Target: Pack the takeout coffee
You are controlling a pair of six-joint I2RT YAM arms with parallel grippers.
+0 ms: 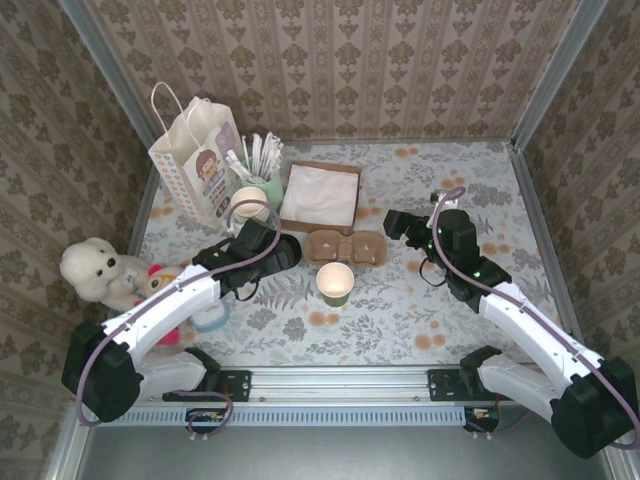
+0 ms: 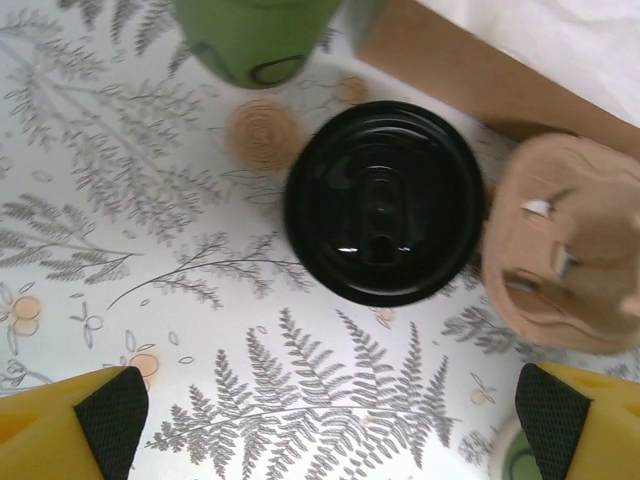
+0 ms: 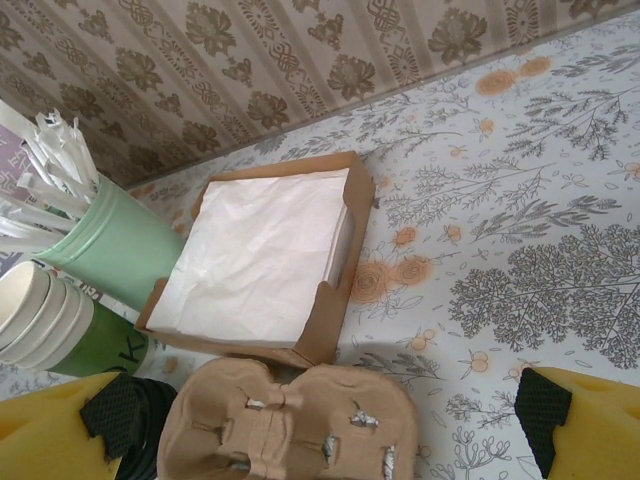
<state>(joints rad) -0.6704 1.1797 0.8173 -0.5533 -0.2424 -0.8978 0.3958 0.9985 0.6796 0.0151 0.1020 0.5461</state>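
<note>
Leftmost, the left gripper (image 2: 330,422) hangs released, spread wide, with a loose black lid (image 2: 385,200) lying on the table (image 2: 150,250) just ahead of it, beside the carrier (image 2: 565,250). To its right stands the takeout coffee (image 1: 335,283), lidless, left of the right gripper (image 3: 328,420), whose jaws also gape open.
</note>
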